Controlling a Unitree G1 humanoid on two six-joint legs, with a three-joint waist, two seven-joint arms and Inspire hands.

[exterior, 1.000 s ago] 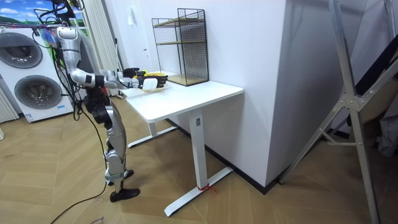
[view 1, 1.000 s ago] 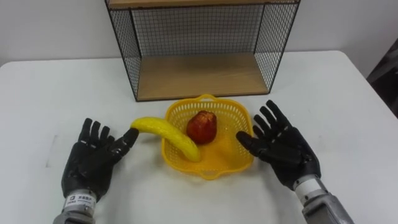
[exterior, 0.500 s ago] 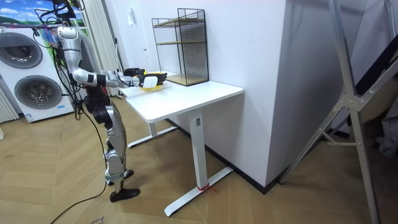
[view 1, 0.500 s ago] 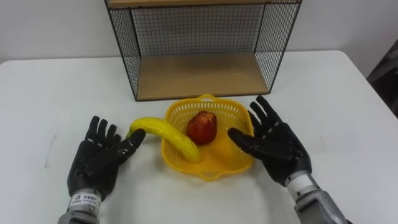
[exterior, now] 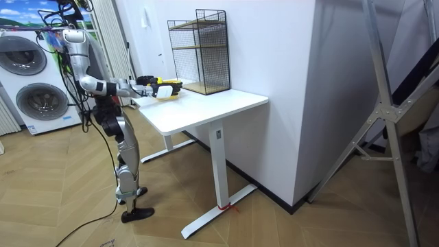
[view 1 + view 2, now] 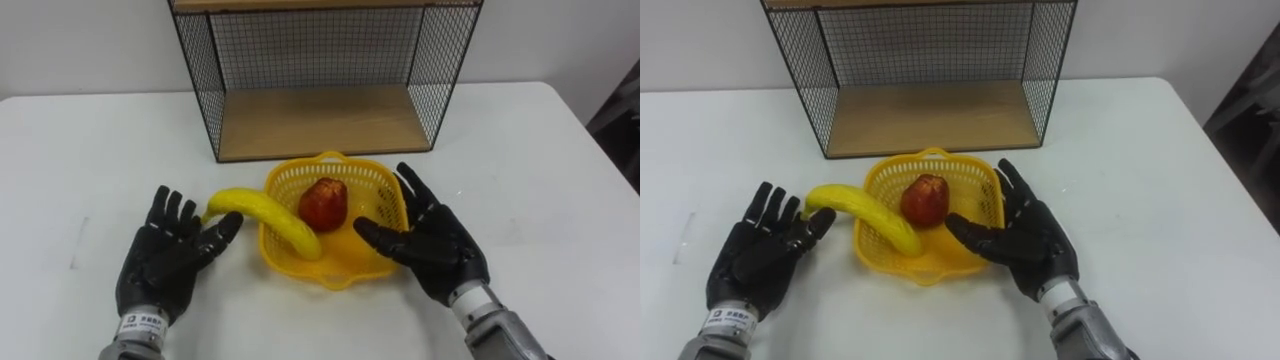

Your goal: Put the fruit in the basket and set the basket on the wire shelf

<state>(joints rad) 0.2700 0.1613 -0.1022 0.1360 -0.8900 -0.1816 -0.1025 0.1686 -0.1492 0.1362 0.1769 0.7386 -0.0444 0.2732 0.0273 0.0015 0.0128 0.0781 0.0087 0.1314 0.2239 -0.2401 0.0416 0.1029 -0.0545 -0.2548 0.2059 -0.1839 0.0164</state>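
- Compared with a second ago, both hands have closed in on the basket point(image 6: 377, 182): the left hand point(image 6: 165, 265) has slid towards the banana point(image 6: 265, 215), and the right hand point(image 6: 437, 250) has moved in so that its thumb now reaches over the basket's right rim
- The basket, banana and apple point(image 6: 323, 203) lie where they did before
- The fingers of both hands are straight and spread apart, palms turned inward over the counter point(image 6: 80, 150), clasping nothing
- The yellow mesh basket sits on the counter between the two sets of fingers, with the wire shelf point(image 6: 200, 70) beyond the fingertips
- The banana, yellow and curved, lies across the basket's left rim: one end is inside, the other juts out just beside the left thumb; I cannot tell whether they touch
- The red apple rests inside the basket, just past the right thumb's tip and apart from it
- In the room view the robot stands at the counter's end, both arms held out over it
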